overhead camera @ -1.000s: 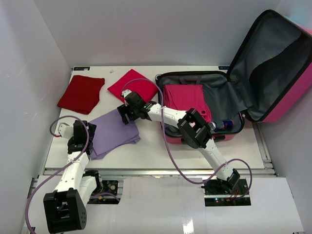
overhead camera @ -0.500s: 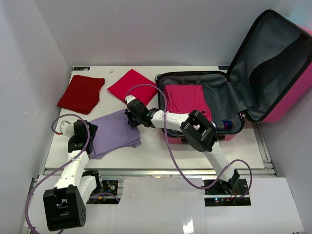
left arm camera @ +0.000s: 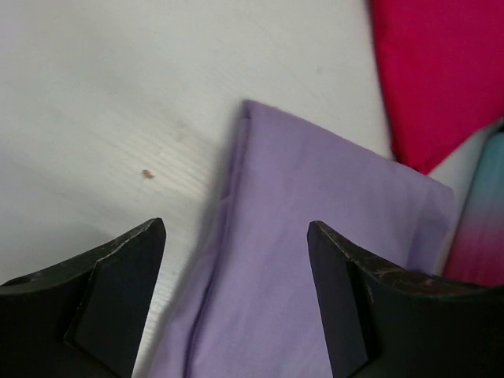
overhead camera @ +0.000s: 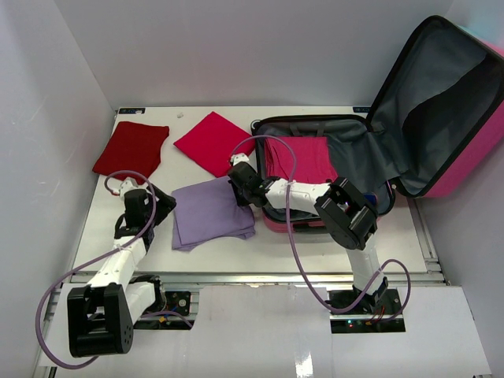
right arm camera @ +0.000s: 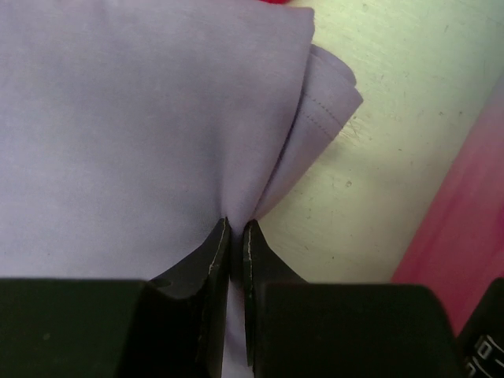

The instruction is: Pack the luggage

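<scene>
The luggage [overhead camera: 441, 110] lies open at the right, lid propped up, with a folded pink cloth [overhead camera: 303, 157] in its grey-lined base. A folded purple cloth [overhead camera: 211, 214] lies on the table just left of it. My right gripper [overhead camera: 239, 191] is shut on the purple cloth's [right arm camera: 142, 118] right edge, which is pinched between the jaws [right arm camera: 236, 226]. The pink suitcase shell [right arm camera: 465, 213] is close by on the right. My left gripper [overhead camera: 161, 207] stands open at the cloth's left edge. In the left wrist view the purple cloth [left arm camera: 315, 260] lies under the spread gripper [left arm camera: 236, 228], untouched.
A dark red folded cloth [overhead camera: 131, 151] lies at the back left of the table. A crimson folded cloth [overhead camera: 214, 142] lies beside the luggage's far corner and shows as the crimson cloth [left arm camera: 441, 71] in the left wrist view. White walls close in the table at the left and back.
My right gripper closed on the purple cloth and dragged it rightward toward the luggage. My left gripper, still open, followed to the right along the cloth's left edge.
</scene>
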Motion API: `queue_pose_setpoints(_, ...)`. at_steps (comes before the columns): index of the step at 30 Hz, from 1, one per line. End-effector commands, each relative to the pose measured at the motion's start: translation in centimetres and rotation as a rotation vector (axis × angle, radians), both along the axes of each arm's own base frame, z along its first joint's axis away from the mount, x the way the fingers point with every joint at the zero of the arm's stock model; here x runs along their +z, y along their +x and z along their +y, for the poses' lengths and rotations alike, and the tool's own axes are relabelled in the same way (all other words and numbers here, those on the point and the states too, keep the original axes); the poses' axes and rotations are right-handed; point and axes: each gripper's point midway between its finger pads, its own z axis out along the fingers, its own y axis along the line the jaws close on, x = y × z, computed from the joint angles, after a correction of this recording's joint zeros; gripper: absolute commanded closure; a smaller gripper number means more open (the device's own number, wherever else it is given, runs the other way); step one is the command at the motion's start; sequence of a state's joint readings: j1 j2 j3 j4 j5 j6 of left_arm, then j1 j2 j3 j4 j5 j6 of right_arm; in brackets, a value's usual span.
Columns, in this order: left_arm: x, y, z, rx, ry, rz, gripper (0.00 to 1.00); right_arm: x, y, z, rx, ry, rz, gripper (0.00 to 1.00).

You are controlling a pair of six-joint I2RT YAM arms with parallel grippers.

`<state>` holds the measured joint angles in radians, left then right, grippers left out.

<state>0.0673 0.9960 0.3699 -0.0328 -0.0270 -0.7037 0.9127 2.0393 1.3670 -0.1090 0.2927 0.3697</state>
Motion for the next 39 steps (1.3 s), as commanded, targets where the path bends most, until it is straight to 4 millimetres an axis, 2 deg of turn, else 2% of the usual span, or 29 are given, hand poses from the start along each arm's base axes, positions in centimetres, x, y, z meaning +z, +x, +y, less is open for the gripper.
queue_pose_setpoints(1, 1.8, 1.5, -3.2, -0.233, -0.012, -0.124, 0.16, 0.1, 0.2, -3.5, -0.042, -0.101, -0.028, 0.92)
queue_pose_setpoints(6, 0.1, 0.9, -4.1, -0.286, -0.032, -0.087, 0.20, 0.3, 0.1, -3.4, -0.029, -0.091, -0.033, 0.92)
queue_pose_setpoints(11, -2.1, 0.0, -3.5, -0.236, -0.012, 0.018, 0.29, 0.2, 0.2, -3.3, -0.021, -0.094, -0.029, 0.92)
queue_pose_setpoints(19, -3.7, -0.3, -3.1, -0.204, 0.012, 0.084, 0.30, 0.9, 0.7, -3.9, -0.024, -0.084, -0.032, 0.92)
queue_pose_setpoints(25, -6.3, 0.2, -5.2, -0.265, 0.067, 0.221, 0.31, 2.6, 2.4, -4.5, -0.023, -0.052, -0.022, 0.92)
queue_pose_setpoints(31, -6.8, 0.2, -5.5, -0.258, 0.125, 0.248, 0.32, 3.0, 2.7, -4.4, -0.012, -0.056, -0.017, 0.92)
queue_pose_setpoints(36, -5.6, 0.2, -5.4, -0.239, 0.119, 0.205, 0.36, 3.1, 2.8, -4.6, -0.018, -0.059, -0.022, 0.92)
queue_pose_setpoints(38, -5.6, 0.2, -5.5, -0.244, 0.114, 0.204, 0.42, 3.3, 2.8, -4.5, -0.020, -0.053, -0.024, 0.92)
queue_pose_setpoints(39, -5.7, 0.2, -5.6, -0.250, 0.113, 0.210, 0.49, 3.5, 2.8, -4.5, -0.020, -0.049, -0.026, 0.92)
